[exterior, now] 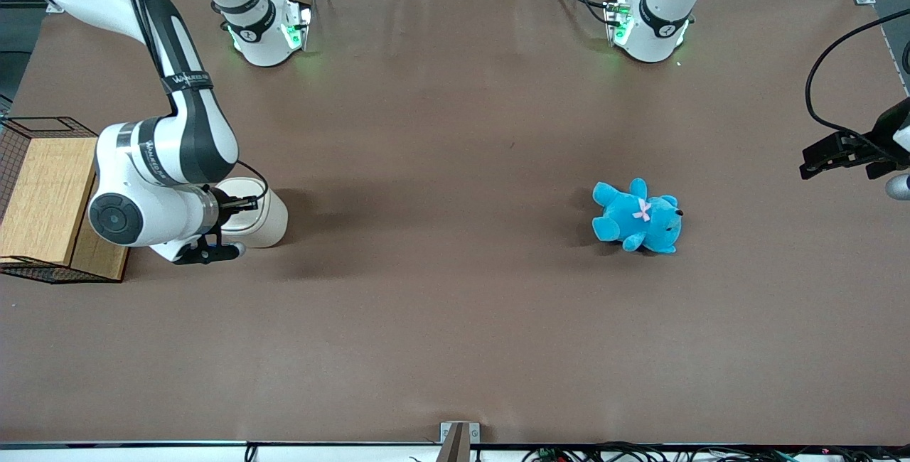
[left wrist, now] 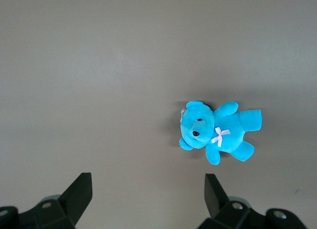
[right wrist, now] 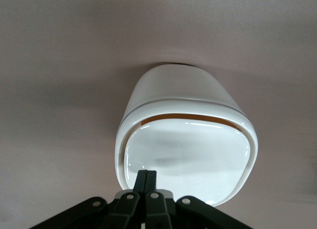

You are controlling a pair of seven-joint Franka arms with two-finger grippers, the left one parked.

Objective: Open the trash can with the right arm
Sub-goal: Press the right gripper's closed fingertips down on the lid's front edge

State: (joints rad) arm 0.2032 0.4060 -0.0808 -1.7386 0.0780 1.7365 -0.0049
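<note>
The cream-white trash can (exterior: 259,213) stands on the brown table toward the working arm's end, beside the crate. The right arm (exterior: 167,156) bends down over it. My black gripper (exterior: 245,202) is above the can's top. In the right wrist view the can (right wrist: 185,140) shows its glossy lid, with a thin tan slit at one edge. My gripper (right wrist: 146,173) is shut with nothing between the fingers, and its tips sit over the lid's rim. I cannot tell whether they touch it.
A wire-and-wood crate (exterior: 43,199) stands next to the arm's elbow, at the table's edge. A blue teddy (exterior: 638,217) lies toward the parked arm's end; it also shows in the left wrist view (left wrist: 218,132).
</note>
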